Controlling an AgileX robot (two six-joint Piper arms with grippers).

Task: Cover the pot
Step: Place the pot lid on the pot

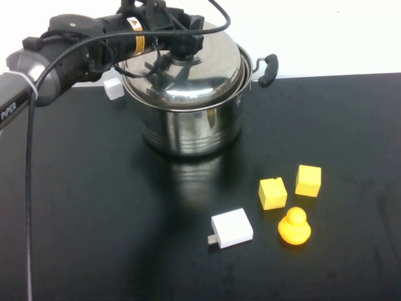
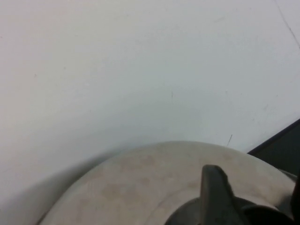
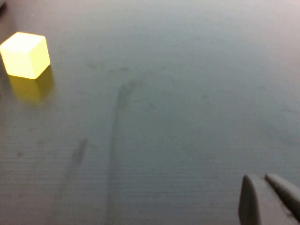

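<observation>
The left gripper (image 1: 182, 47) gripped the lid (image 1: 188, 75), tilted on the pot (image 1: 188, 128); it needed levelling before release. The right gripper (image 3: 269, 199), fingers together and empty, hung over the table (image 3: 187, 93), away from the pot.

The left arm (image 1: 15, 100) reads "PIPER".

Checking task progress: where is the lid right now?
In the high view the lid sits on the pot at the table's far centre-left, the left gripper at its knob.

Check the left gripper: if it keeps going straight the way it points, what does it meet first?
Probably the lid: the left gripper sits at its knob atop the pot. Right gripper is over bare table, fingers together.
</observation>
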